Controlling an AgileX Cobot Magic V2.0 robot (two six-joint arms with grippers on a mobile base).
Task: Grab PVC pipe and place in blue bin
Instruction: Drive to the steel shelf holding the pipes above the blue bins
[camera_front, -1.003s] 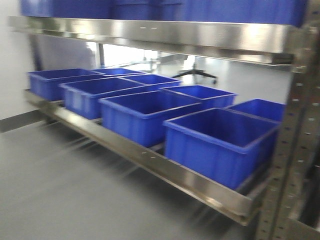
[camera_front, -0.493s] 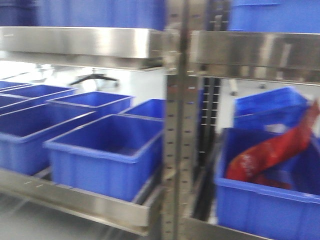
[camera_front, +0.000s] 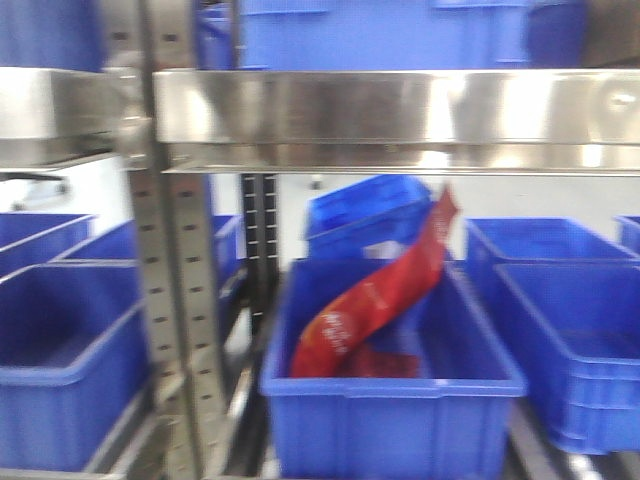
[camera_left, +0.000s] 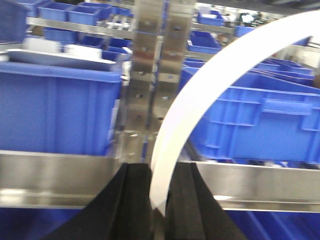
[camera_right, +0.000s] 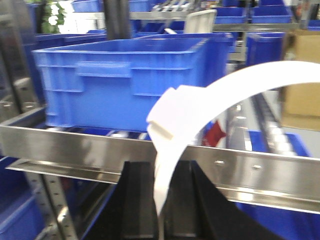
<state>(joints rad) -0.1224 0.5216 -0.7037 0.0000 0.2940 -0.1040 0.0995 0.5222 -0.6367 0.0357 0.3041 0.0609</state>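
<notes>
Step in hand: I am carrying, not placing. The grab looks done, and the pipe is not yet in a bin.
Left gripper (camera_left: 160, 200): its two black fingers are standing narrow, pressing on the lower end of a white curved strip that I am taking for the PVC pipe (camera_left: 195, 90).
Right gripper (camera_right: 162, 200): I am seeing the same here, with the fingers drawn close on a white arc carrying a small collar. I cannot tell whether this is the other end of the same pipe.
Where the pipe is: it is arching up and to the right out of each gripper, in the air in front of the shelf rail (camera_left: 60, 172). It is not showing in the front view.
Candidate target: the front view is facing a blue bin (camera_front: 390, 385) on the lower shelf, already holding a red bag (camera_front: 370, 305). A bare-looking bin (camera_front: 590, 400) is sitting just beside it on the right.
Blur: the front view is smeared, so I am judging that the base is turning or rolling.
Next move: I am planning to settle the base, pick one bin, and bring the pipe under the upper rail (camera_front: 400, 105) and over the rim before easing the fingers apart.
Watch for: the long arc is likely to catch the rail or the upright post (camera_front: 175, 280).
</notes>
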